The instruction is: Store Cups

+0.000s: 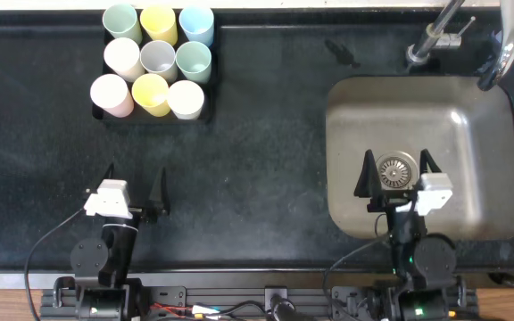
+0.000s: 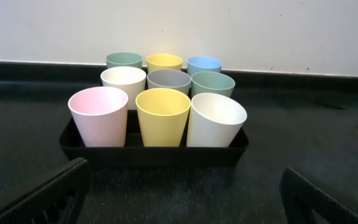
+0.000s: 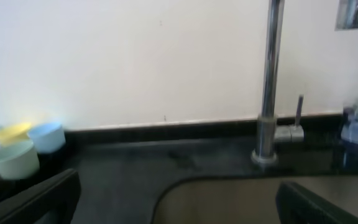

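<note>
A black tray [image 1: 103, 114] at the back left of the counter holds several upright cups in rows: pink [image 1: 111, 94], yellow [image 1: 151, 93], white [image 1: 186, 98] in front, with others behind. In the left wrist view the tray [image 2: 154, 153] lies straight ahead, with the pink cup [image 2: 98, 116], yellow cup [image 2: 163, 116] and a slightly tilted white cup [image 2: 215, 121] nearest. My left gripper [image 1: 134, 189] stands open near the front edge, well short of the tray, holding nothing. My right gripper [image 1: 397, 171] is open over the sink [image 1: 422, 227], empty.
A steel sink with a drain [image 1: 396, 169] takes up the right side; a tap [image 3: 268, 87] rises behind it. A bottle [image 3: 357, 127] stands at the far right. Dark counter [image 1: 257, 152] spreads between tray and sink.
</note>
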`<state>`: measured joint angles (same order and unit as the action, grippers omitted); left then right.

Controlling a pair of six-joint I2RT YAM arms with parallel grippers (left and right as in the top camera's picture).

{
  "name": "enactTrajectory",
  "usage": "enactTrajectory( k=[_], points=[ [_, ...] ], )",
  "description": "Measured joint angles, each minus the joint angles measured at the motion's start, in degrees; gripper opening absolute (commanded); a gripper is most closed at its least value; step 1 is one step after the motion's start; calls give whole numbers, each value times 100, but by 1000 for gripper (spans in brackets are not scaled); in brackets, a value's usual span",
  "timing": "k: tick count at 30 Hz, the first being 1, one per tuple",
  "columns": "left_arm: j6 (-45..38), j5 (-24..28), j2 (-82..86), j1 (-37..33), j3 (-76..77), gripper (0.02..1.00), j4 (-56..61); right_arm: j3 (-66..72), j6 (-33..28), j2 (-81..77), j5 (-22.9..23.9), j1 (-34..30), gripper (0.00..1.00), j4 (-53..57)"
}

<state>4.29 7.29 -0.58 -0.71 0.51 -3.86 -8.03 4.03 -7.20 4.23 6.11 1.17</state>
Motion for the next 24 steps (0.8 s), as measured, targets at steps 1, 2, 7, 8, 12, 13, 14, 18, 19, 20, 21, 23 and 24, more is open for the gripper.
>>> enactTrajectory(
  k=[1, 2, 7, 8, 12, 13, 14, 18, 19, 20, 21, 23, 24],
  points=[
    [0, 0, 0, 0, 0, 1000, 0, 81, 0, 96, -4, 0, 993, -24],
    [0, 2, 0, 0, 0, 998, 0, 175, -2, 192, -26, 0, 996, -33],
    [0, 0, 0, 0, 0, 1000, 0, 579, 0, 525, -98, 0, 996, -59],
    [0, 0, 0, 0, 0, 998, 0, 658, 2, 579, -103, 0, 996, -107],
    [0, 0, 0, 0, 0, 998, 0, 699, -55, 632, -107, 0, 996, -221],
    [0, 0, -2, 0, 0, 1000, 0, 699, -103, 636, -105, 0, 993, -251],
    [0, 0, 0, 0, 0, 998, 0, 699, -144, 636, -105, 0, 993, -271],
    [0, 0, 0, 0, 0, 1000, 0, 699, -352, 636, -105, 48, 996, -262],
    [0, 0, 0, 0, 0, 1000, 0, 699, -396, 636, -107, 66, 996, -256],
    [0, 0, 0, 0, 0, 1000, 0, 699, -417, 636, -107, 70, 996, -243],
    [0, 0, 0, 0, 0, 1000, 0, 699, -435, 636, -105, 74, 996, -234],
    [0, 0, 0, 0, 0, 1000, 0, 699, -468, 636, -105, 74, 996, -162],
    [0, 0, 0, 0, 0, 998, 0, 699, -476, 636, -107, 74, 996, -98]
  ],
)
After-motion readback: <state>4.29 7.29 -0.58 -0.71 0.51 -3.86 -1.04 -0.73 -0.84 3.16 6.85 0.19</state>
